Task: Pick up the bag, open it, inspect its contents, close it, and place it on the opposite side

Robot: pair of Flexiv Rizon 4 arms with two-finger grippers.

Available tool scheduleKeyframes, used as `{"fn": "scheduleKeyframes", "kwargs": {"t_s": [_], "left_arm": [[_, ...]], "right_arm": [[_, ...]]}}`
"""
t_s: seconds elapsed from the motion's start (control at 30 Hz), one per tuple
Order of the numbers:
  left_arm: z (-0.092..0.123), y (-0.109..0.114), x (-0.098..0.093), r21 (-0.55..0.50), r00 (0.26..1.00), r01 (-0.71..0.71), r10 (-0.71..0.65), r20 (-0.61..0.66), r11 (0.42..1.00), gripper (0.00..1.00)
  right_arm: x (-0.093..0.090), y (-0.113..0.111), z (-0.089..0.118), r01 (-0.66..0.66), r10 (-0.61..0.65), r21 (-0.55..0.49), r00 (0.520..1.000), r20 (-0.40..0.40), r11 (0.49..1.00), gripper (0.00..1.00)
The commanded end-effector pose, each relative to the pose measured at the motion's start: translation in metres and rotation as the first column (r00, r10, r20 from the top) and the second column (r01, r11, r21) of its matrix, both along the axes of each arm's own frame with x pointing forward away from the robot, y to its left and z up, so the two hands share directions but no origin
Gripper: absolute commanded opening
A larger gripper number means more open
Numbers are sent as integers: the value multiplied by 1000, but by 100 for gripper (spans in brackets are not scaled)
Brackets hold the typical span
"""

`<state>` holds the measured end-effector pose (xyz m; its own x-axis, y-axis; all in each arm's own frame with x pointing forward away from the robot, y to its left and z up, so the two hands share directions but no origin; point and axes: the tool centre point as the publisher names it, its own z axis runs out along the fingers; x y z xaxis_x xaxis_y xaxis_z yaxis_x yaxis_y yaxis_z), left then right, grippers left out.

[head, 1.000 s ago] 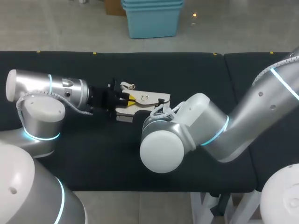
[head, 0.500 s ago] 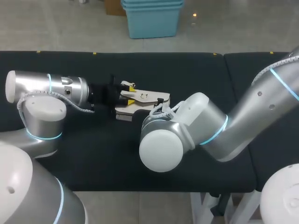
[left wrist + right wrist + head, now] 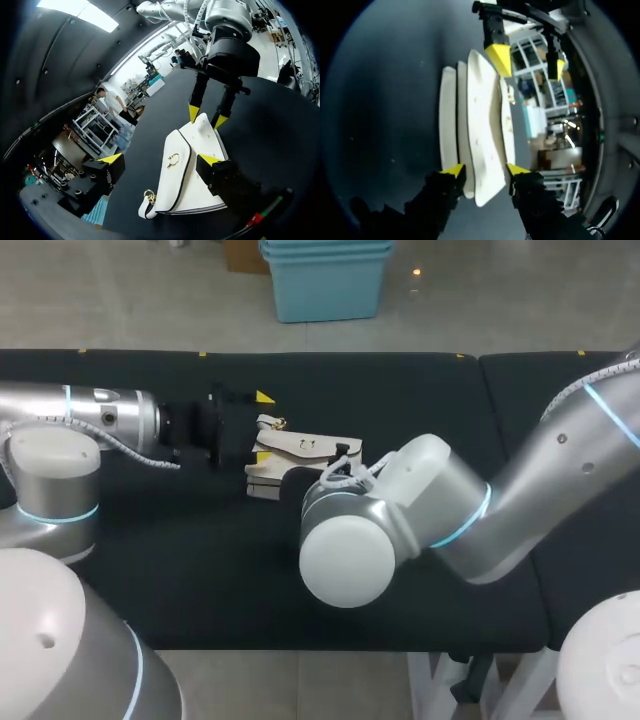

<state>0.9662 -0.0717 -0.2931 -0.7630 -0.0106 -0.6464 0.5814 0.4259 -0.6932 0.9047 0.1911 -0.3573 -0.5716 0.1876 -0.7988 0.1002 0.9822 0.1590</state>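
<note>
- White handbag (image 3: pixel 305 450) lies mid-table on the black table (image 3: pixel 150 570), gold clasp (image 3: pixel 173 160) facing up.
- Right gripper (image 3: pixel 485 171) is clamped across one end of it.
- Left gripper (image 3: pixel 160 159) is spread wide and empty at the opposite end.
- Risk: a one-end grip may let the bag pivot or slip when lifted.
- Obstruction: the left finger just beside the bag could snag the flap.
</note>
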Motion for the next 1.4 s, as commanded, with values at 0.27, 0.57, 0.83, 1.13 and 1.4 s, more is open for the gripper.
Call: {"fn": "scheduleKeyframes", "kwargs": {"t_s": [0.27, 0.57, 0.83, 1.13, 1.4], "left_arm": [[27, 12, -10, 120, 964, -115, 140, -226, 986, 100], [33, 24, -13, 273, 904, -116, 215, -369, 955, 100], [36, 36, -17, 390, 767, -24, 267, -583, 920, 100], [48, 48, -19, 325, 537, -220, 392, -747, 920, 100], [48, 48, -19, 325, 537, -220, 392, -747, 920, 100]], "right_arm": [[-3, -13, 38, -8, 18, 72, 990, -138, 997, 100], [5, -17, 54, 9, 16, 67, 935, -354, 998, 100], [11, -23, 71, 3, 68, 124, 824, -562, 992, 100], [6, -31, 78, 278, -73, 232, 771, -633, 932, 100], [6, -31, 78, 278, -73, 232, 771, -633, 932, 100]]}}
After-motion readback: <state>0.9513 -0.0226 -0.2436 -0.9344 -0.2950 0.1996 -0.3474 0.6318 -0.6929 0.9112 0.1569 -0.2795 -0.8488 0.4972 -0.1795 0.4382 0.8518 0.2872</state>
